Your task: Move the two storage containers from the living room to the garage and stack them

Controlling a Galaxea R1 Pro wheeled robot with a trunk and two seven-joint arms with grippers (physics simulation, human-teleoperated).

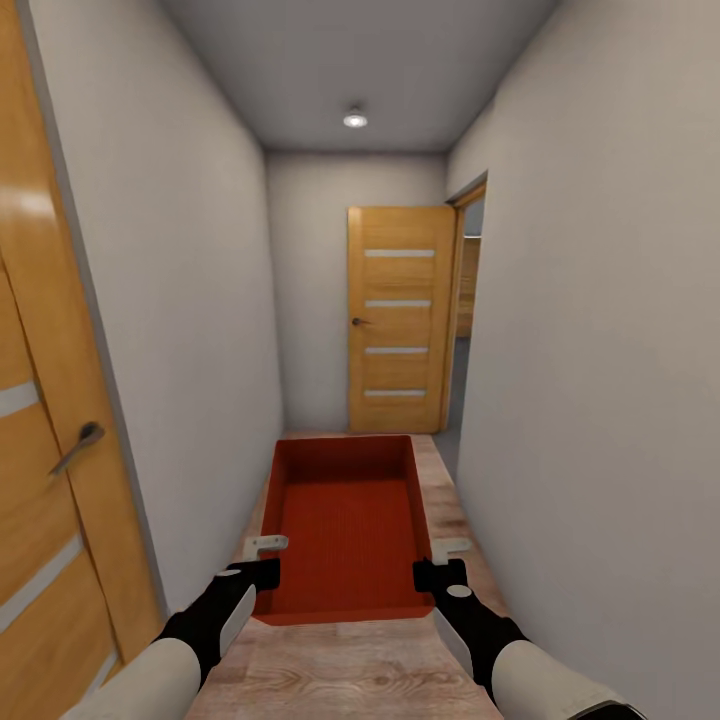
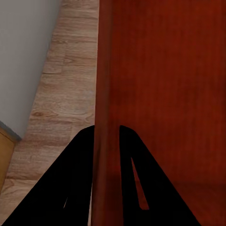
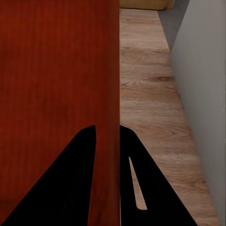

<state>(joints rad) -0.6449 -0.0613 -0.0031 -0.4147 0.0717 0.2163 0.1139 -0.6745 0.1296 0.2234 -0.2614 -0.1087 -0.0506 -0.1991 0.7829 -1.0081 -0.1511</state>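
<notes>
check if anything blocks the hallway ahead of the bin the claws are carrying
Nothing visible on the wood floor ahead of the container, held by the left claw and right claw. The door at the end stands open beside a doorway.

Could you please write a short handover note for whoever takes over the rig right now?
Left gripper: shut on the left wall of the storage container.
Right gripper: shut on its right wall; both wrist views show a thin wall between the fingers.
Position: the container is carried ahead of the robot in a narrow corridor with a wood plank floor, facing an open wooden door at the far end.
Done: one container picked up and on its way.
Left: reach the garage, set it on the floor there, fetch and stack the other container.
</notes>
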